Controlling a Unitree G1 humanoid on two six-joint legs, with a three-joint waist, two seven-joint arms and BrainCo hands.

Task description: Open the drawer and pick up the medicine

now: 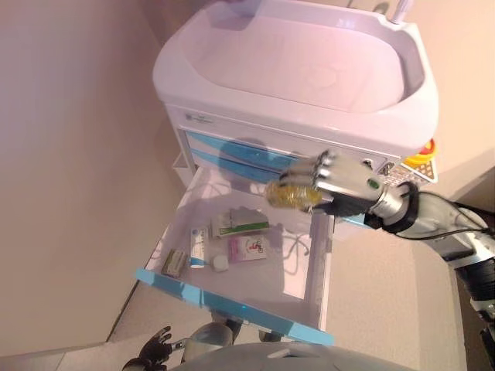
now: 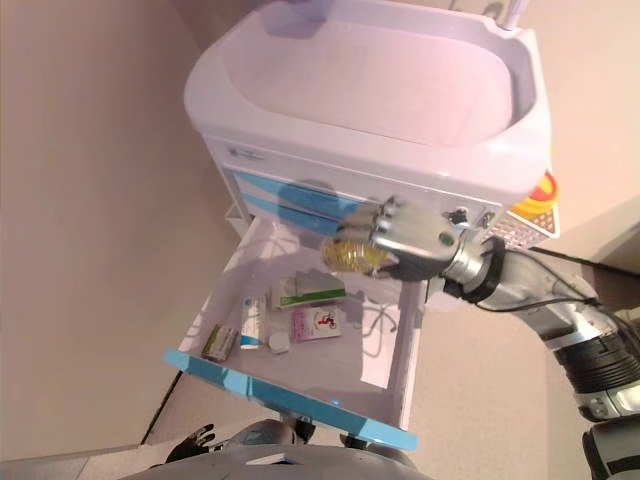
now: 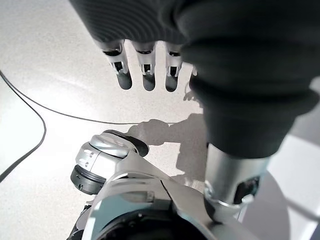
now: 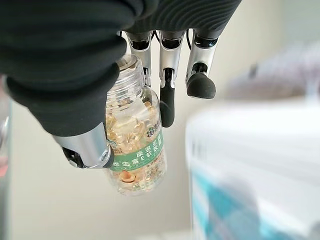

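My right hand [image 1: 340,179] is shut on a clear medicine bottle [image 1: 290,195] full of yellow capsules, with a green label [image 4: 140,155], and holds it in the air above the open drawer [image 1: 232,301], near its back right corner. The drawer has a blue front and is pulled out of a white cart [image 1: 294,77]. In it lie a green-and-white box [image 1: 238,223], a pink packet [image 1: 249,247], a tube [image 1: 198,246] and a small box [image 1: 174,263]. My left hand [image 1: 155,345] hangs low below the drawer front, fingers relaxed [image 3: 145,70].
The cart has a tub-shaped white top and blue shut drawers [image 1: 232,154] above the open one. A red and yellow part [image 1: 421,158] sits on its right side. A beige wall [image 1: 69,154] stands at the left.
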